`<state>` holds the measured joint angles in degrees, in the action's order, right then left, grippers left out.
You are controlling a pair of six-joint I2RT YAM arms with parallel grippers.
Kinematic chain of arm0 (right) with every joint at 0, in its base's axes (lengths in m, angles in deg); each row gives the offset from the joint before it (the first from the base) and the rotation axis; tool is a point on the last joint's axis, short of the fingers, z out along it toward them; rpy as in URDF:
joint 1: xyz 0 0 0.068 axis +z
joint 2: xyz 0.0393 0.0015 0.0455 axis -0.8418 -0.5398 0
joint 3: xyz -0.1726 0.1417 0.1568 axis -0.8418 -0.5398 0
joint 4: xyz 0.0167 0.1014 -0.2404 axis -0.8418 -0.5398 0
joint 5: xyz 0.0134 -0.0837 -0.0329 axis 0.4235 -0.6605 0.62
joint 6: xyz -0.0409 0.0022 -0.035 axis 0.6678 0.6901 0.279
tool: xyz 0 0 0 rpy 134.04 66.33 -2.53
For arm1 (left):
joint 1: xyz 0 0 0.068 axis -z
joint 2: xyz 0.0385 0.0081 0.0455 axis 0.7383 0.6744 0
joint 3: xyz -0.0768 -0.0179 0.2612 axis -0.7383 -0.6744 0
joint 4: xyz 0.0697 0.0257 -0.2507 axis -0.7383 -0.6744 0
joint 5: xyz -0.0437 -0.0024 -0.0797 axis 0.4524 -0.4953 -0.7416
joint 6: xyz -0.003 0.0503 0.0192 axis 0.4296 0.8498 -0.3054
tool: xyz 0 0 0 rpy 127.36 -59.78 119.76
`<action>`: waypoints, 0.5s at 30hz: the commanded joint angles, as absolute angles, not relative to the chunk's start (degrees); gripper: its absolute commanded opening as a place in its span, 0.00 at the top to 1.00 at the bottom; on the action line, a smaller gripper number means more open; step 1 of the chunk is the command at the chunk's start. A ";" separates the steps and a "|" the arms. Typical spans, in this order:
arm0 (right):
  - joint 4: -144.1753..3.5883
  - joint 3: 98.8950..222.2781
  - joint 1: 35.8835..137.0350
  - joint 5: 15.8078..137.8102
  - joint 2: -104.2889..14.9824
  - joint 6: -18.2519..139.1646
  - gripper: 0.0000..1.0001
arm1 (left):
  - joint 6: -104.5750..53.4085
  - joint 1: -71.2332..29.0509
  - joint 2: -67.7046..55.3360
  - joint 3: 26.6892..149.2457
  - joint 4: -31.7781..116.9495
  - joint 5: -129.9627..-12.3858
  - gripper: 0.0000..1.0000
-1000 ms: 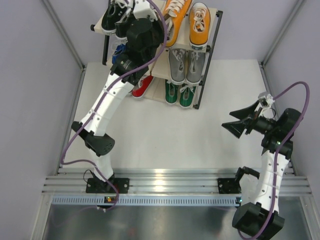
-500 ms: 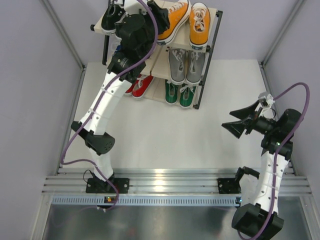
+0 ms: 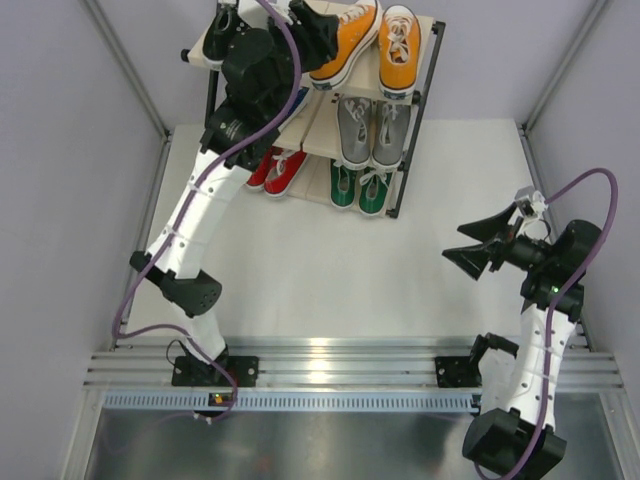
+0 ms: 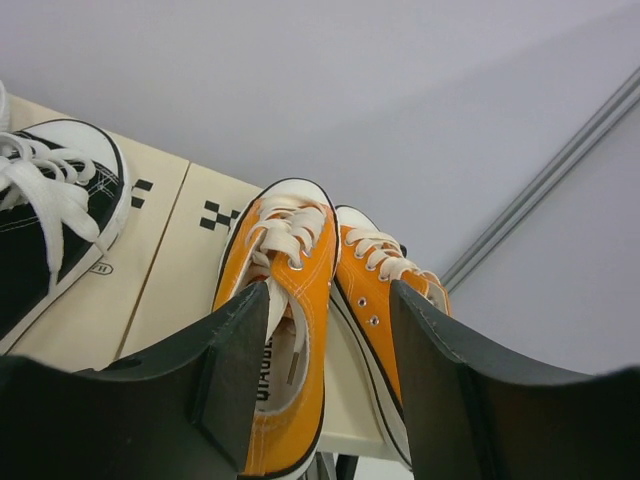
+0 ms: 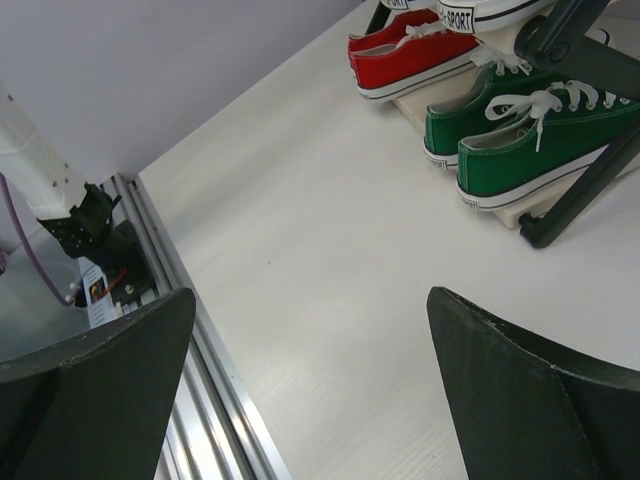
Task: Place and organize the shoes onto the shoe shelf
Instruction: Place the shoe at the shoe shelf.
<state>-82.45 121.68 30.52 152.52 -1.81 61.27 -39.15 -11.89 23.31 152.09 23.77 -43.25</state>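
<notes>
The shoe shelf [image 3: 421, 100] stands at the far side of the table. On its top tier lie two orange shoes [image 3: 352, 35] [image 3: 399, 45], the left one angled, beside a black shoe [image 3: 225, 20]. Grey shoes [image 3: 372, 130] and a blue shoe fill the middle tier; red shoes [image 3: 275, 168] and green shoes [image 3: 360, 188] sit at the bottom. My left gripper [image 3: 312, 28] hovers open at the left orange shoe's heel. In the left wrist view its fingers [image 4: 235, 380] straddle that shoe's [image 4: 285, 300] right wall without squeezing it. My right gripper [image 3: 475, 245] hangs open and empty over the table's right side.
White walls with metal posts close in the table on three sides. An aluminium rail [image 3: 330, 365] runs along the near edge, carrying both arm bases. In the right wrist view the green shoes [image 5: 520, 130] and red shoes [image 5: 410, 55] lie ahead, beyond bare tabletop.
My left gripper has opened and let go of the left orange shoe, which now rests angled on the top tier. The left arm has shifted slightly left. The right arm barely moved.
</notes>
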 commanded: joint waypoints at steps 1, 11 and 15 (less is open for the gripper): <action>-78.93 121.78 29.82 153.46 -1.54 63.05 0.00 | -36.51 -12.17 16.15 149.41 25.10 -45.95 0.43; -79.01 121.51 29.82 152.58 -2.24 63.84 0.01 | -33.69 -12.17 6.31 136.32 19.04 -55.96 0.59; -79.01 121.43 29.82 152.23 -2.60 64.02 0.01 | -32.81 -12.17 4.46 132.44 19.04 -58.86 0.71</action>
